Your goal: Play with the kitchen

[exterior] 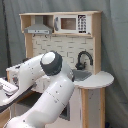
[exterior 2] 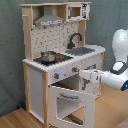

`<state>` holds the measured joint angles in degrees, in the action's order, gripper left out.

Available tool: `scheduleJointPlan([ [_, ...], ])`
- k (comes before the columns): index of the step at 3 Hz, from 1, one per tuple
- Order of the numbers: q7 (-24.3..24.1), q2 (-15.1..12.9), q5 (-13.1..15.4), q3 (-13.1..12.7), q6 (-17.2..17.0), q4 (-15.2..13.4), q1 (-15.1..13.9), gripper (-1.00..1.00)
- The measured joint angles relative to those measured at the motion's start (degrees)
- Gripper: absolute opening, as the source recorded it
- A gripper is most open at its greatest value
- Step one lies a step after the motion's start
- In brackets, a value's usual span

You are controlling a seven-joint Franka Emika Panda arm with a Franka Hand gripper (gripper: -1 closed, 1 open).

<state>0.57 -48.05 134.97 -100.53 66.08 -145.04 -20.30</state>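
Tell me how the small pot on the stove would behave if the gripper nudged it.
The pot looks small and thin-walled, so probably light and easy to slide. It stands loose on the flat stove, so a push could shift it. Its low, wide shape suggests it would slide before tipping.
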Motion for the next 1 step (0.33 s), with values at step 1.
scheduleJointPlan([
  [1,0.11,0.0,-2.08,-2.68,-4.12,0.0,2.36,1.0],
])
